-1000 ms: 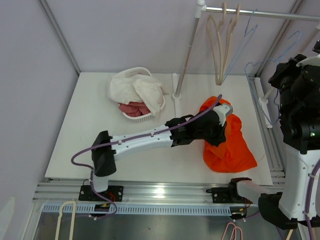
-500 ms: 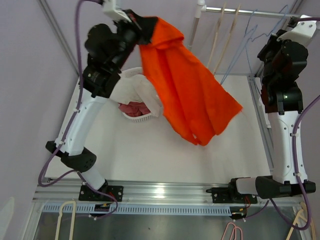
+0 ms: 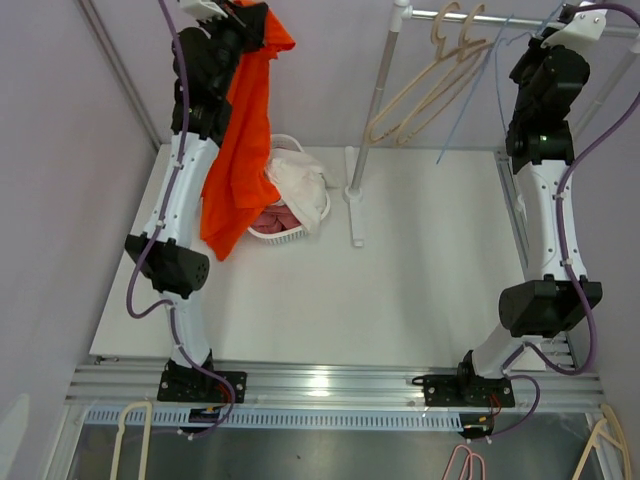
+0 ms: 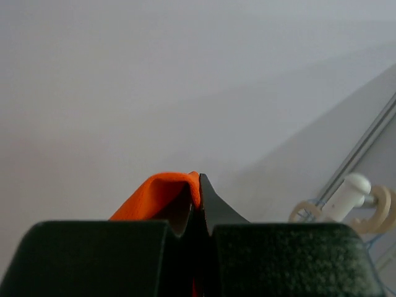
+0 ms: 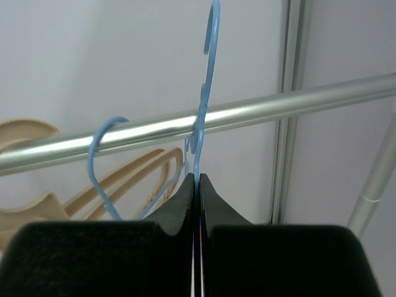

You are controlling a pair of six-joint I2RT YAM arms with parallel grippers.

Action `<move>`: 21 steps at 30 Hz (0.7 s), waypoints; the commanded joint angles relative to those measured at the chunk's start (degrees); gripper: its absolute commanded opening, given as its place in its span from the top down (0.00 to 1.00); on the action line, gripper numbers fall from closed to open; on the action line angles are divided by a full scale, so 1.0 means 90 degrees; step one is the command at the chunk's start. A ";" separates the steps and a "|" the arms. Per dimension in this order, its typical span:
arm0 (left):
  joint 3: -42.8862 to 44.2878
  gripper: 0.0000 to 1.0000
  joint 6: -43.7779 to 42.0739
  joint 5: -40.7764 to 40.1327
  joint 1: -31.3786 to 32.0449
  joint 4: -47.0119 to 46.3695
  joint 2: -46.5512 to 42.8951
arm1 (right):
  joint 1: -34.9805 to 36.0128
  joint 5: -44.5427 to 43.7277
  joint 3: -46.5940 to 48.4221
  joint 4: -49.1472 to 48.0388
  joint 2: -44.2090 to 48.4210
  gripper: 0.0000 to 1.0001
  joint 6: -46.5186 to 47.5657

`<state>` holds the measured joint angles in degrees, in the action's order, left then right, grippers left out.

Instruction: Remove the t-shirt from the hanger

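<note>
The orange t-shirt (image 3: 240, 150) hangs free in a long fold from my left gripper (image 3: 250, 18), raised high at the back left; its lower end dangles beside the basket. In the left wrist view the jaws (image 4: 199, 180) are shut on a fold of the orange t-shirt (image 4: 162, 189). My right gripper (image 3: 572, 18) is up at the clothes rail (image 3: 500, 18) on the back right. It is shut (image 5: 198, 178) on the neck of a bare blue hanger (image 5: 209, 68), whose hook crosses the rail (image 5: 260, 111).
A white basket (image 3: 275, 238) with white and pink clothes stands at the back left of the table, just right of the hanging shirt. The rack's upright pole (image 3: 375, 100) rises from the back middle. Wooden hangers (image 3: 440, 60) and another blue hook (image 5: 99, 148) hang on the rail.
My left arm has lifted the t-shirt off the table's right side and swung it up to the back left. My right arm has moved across to the rail.
</note>
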<state>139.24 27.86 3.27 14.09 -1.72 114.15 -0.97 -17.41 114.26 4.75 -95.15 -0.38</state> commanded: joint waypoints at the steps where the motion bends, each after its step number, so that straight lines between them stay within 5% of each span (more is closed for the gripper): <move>1: -0.0225 0.99 0.0206 0.0710 0.0085 -0.0678 -0.0231 | -0.0068 0.0225 0.0371 -0.0898 -0.0207 1.00 0.0013; 5: -0.0822 0.99 0.0157 0.0896 0.0085 -0.1089 -0.0534 | -0.0155 0.0254 0.0322 -0.1075 -0.0452 1.00 0.0179; 21: 0.0115 0.99 -0.0331 0.1102 0.0407 -0.0835 -0.1081 | -0.0419 0.0636 -0.0877 -0.1816 -0.0297 1.00 -0.0085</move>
<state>136.57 26.48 11.68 15.99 -5.43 108.36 -4.58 -12.80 109.56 -6.44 -100.27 -0.43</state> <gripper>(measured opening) 0.009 0.020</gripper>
